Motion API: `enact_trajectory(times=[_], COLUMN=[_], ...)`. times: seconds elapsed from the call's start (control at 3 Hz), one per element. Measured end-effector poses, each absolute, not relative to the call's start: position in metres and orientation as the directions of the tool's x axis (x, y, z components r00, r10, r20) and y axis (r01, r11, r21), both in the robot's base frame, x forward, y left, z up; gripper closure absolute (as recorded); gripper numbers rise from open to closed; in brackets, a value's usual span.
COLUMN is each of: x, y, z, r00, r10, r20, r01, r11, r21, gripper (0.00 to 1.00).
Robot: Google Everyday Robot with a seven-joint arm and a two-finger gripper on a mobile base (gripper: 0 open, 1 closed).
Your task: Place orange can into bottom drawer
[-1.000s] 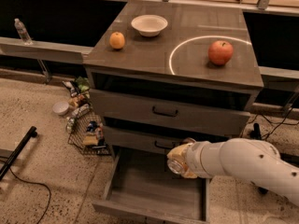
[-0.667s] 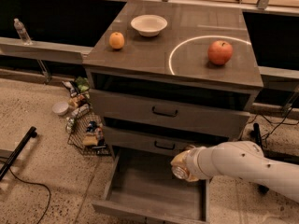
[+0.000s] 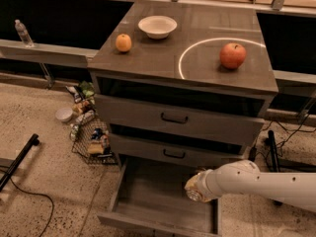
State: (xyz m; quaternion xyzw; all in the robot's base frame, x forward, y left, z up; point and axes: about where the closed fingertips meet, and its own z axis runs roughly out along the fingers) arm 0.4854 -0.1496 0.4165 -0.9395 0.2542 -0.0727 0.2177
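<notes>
The bottom drawer is pulled out, showing a plain grey inside with nothing lying in it. My white arm reaches in from the right. My gripper is shut on the orange can, a mottled orange-gold can whose silver end points down. The can hangs over the right part of the open drawer, just above its floor and close to the right wall. The two upper drawers with black handles are closed.
On the cabinet top sit an orange fruit, a white bowl and a red apple. A wire basket of packets and a small white bowl sit on the floor to the left. A black pole lies far left.
My gripper has moved down and slightly right with the can, from in front of the middle drawer to low over the open bottom drawer.
</notes>
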Motion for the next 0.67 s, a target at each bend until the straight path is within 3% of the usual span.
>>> enact_trajectory(times=[0.67], x=[0.481], y=[-0.147], z=[0.391], r00=[0.871], r10=[-0.491], r20=[0.011], r01=[-0.432], r11=[-0.777], r21=[-0.458], gripper=[1.0])
